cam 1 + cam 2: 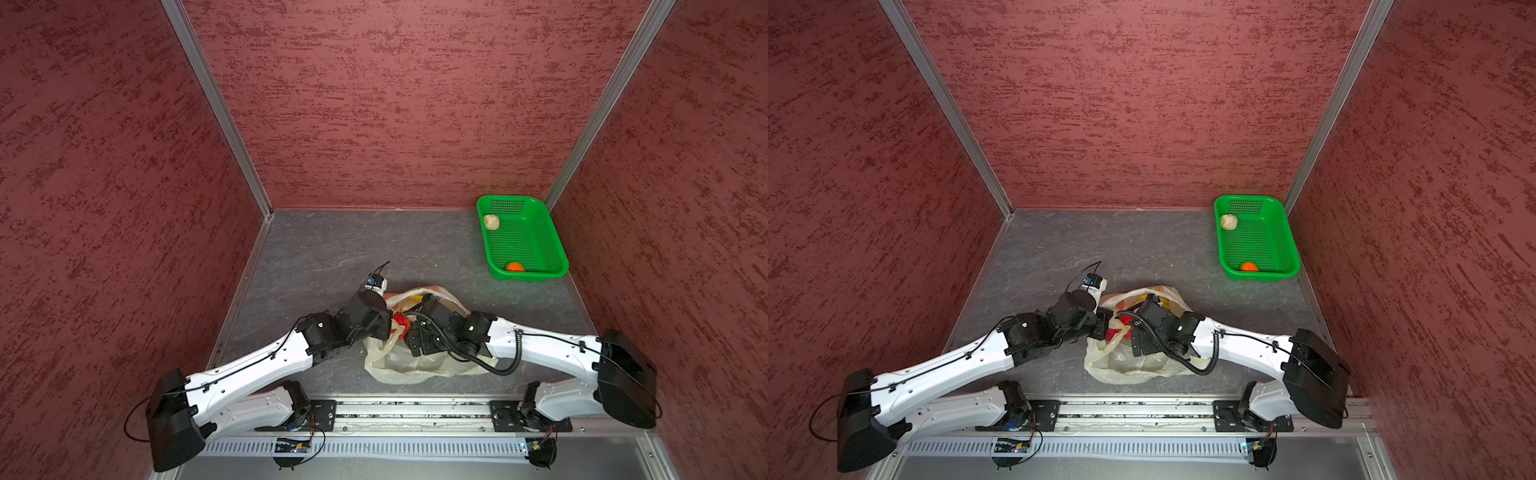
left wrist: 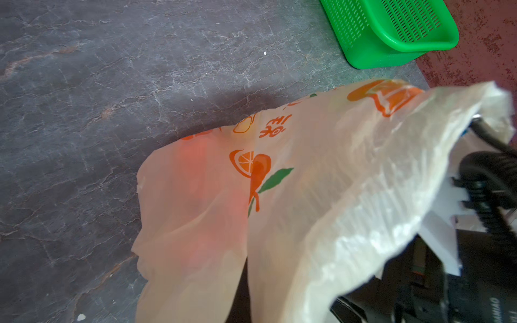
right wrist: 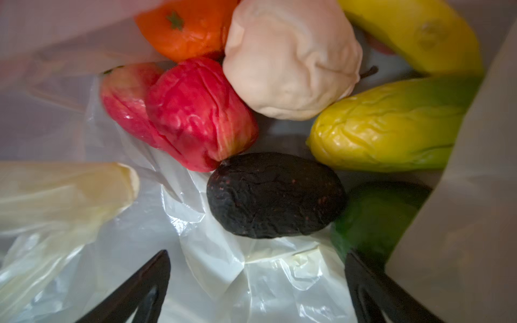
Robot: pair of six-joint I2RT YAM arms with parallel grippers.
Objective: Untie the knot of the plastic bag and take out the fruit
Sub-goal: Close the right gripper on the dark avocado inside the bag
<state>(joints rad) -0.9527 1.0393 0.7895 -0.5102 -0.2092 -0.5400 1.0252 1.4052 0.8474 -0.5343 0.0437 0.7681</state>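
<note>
Your plastic bag (image 1: pixel 399 365) lies open, 2 pieces sit in the basket (image 1: pixel 557 257) well apart from it, and most fruit (image 3: pixel 275 195) is inside the bag under your spread right gripper (image 3: pixel 257 253), with the left gripper (image 1: pixel 390 328) closed at the bag's rim.

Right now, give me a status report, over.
Left pincer shut on bag rim, holding it open. Right pincer open inside bag, over dark avocado. Nothing in the way.

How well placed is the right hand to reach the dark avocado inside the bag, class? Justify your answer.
Probably yes: the right hand sits open inside the plastic bag, pointed at the avocado just ahead, with only loose plastic film lying between them.
</note>
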